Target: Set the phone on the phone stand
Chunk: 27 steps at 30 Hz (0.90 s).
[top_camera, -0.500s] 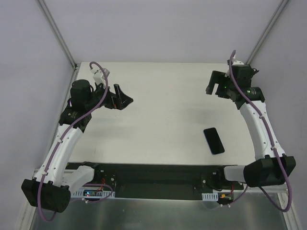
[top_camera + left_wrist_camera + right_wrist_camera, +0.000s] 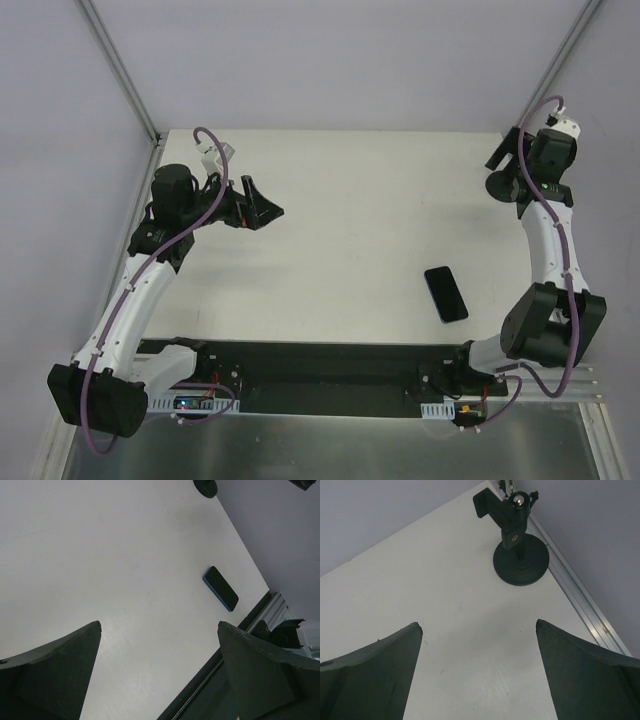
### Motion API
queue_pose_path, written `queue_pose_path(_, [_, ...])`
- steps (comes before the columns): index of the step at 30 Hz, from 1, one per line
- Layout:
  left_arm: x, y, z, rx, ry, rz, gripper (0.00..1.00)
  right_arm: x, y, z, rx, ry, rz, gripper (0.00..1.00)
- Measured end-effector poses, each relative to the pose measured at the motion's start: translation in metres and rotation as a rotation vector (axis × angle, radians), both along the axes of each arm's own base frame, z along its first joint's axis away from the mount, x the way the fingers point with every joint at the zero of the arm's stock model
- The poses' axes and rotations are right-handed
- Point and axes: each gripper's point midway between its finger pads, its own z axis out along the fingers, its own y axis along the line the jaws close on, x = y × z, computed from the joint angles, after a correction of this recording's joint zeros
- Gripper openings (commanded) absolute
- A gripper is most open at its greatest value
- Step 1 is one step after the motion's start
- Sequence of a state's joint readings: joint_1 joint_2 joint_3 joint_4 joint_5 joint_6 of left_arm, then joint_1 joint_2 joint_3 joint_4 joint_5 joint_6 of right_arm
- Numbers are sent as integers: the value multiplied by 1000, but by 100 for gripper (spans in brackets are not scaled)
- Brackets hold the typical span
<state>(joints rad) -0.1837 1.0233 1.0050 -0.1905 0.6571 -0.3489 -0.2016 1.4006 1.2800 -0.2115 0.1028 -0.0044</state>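
Observation:
The phone (image 2: 445, 293), a thin black slab, lies flat on the white table at the near right; the left wrist view shows it as well (image 2: 221, 588). The phone stand (image 2: 498, 180) is upright at the far right edge, with a round disc base, a short post and a small cradle (image 2: 521, 560), and nothing rests on it. My left gripper (image 2: 262, 197) hangs open over the far left of the table, far from both (image 2: 159, 624). Back from the stand, my right gripper (image 2: 479, 624) is open and holds nothing. In the top view its fingers are hard to make out against the arm.
A black base strip (image 2: 320, 375) runs along the table's near edge between the arm mounts. An aluminium rail (image 2: 580, 600) borders the right edge just beside the stand. Pale enclosure walls and slanted frame posts (image 2: 120, 70) close in the back and sides.
My right arm has swung back to the right, away from the table's middle, so the stand now shows in the top view. The left gripper shifted slightly. The phone has not moved.

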Motion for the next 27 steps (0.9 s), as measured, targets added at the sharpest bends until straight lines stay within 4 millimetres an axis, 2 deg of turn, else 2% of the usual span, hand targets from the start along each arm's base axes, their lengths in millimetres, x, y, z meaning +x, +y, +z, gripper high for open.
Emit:
queue_pose_path(4, [-1,-5,-2,-8,14,-27,98,29,-27,-18,-39,22,-35,90])
queue_pose_path(6, [-2,-8,-3,-9,18,-37,98,43,-42,-33,-62,40,-46,85])
queue_pose_path(12, [-1,-11,-8,-10,33,-53,98,70,-74,-69,-125,75,-58,71])
queue_pose_path(15, [1,-12,-12,-9,48,-57,98,90,-85,-74,-169,72,-43,68])
queue_pose_path(20, [3,-12,-17,-6,64,-57,97,111,-93,-78,-233,57,-14,53])
queue_pose_path(21, [3,-12,-18,-6,66,-57,97,113,-94,-77,-242,55,-10,49])
queue_pose_path(22, [3,-12,-18,-6,67,-57,97,116,-95,-77,-249,53,-5,39])
queue_pose_path(26, [3,-12,-19,-5,68,-57,97,129,-96,-69,-268,56,24,19])
queue_pose_path(27, [3,-12,-19,-5,67,-56,97,129,-93,-70,-265,66,37,8])
